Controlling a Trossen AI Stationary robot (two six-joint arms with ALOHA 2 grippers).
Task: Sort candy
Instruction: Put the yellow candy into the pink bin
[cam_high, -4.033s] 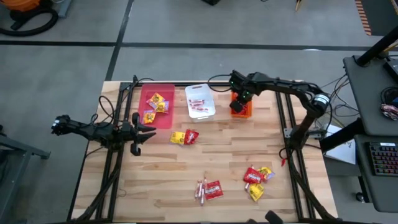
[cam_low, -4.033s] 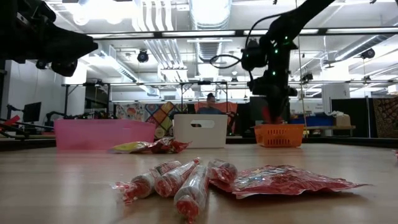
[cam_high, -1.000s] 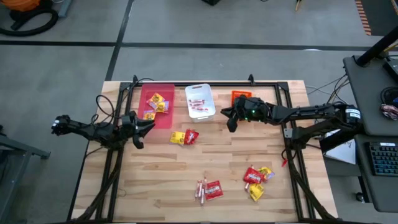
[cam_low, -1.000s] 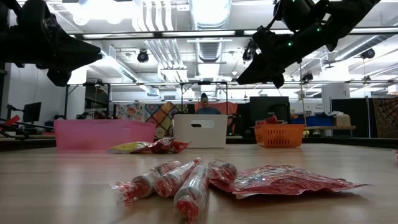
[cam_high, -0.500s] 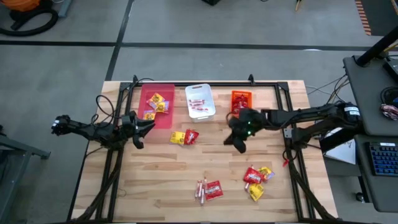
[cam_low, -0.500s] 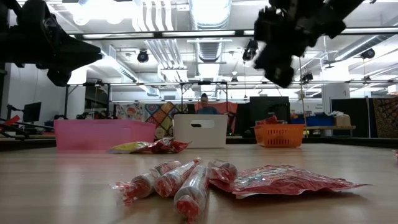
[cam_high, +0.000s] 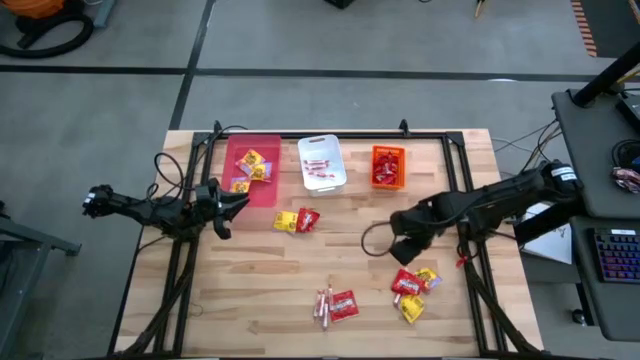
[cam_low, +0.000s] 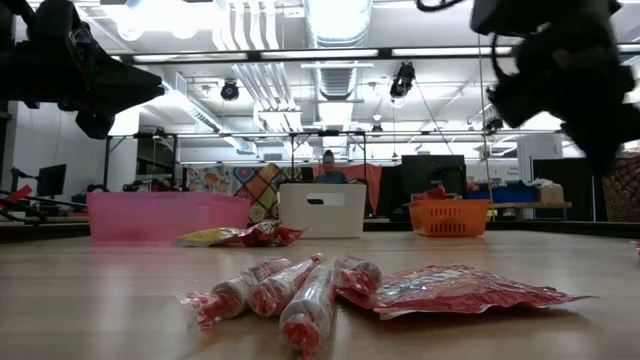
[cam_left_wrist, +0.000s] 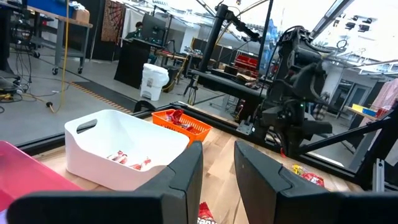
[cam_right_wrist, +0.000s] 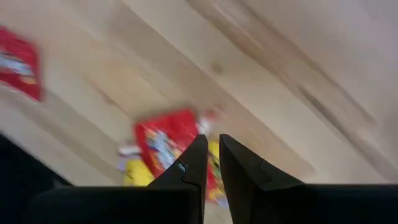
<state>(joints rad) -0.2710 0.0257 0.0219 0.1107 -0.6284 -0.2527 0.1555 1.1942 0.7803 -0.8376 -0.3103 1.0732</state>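
Observation:
Candy lies in three heaps on the wooden table: yellow and red packets (cam_high: 297, 220) near the pink bin, pinkish sticks with a red packet (cam_high: 334, 303) at the near edge, and red and yellow packets (cam_high: 411, 284) near right. My right gripper (cam_high: 398, 248) hangs in the air just on the far side of that near-right heap, pointing down; its wrist view shows a red packet (cam_right_wrist: 163, 146) below the fingers, which stand a narrow gap apart (cam_right_wrist: 213, 152). My left gripper (cam_high: 226, 208) waits open, raised at the table's left beside the pink bin.
Three bins stand in a row at the far edge: pink (cam_high: 262, 188) holding yellow packets, white (cam_high: 321, 180) holding sticks, orange (cam_high: 388, 182) holding red packets. Dark frame rails run along the table's left, right and far sides. Bare wood lies between the heaps.
My right gripper has swung from over the orange bin toward the table's near edge and right, ending over the near-right heap of red and yellow packets. The red packet it held now lies in that bin; the other candy has not moved.

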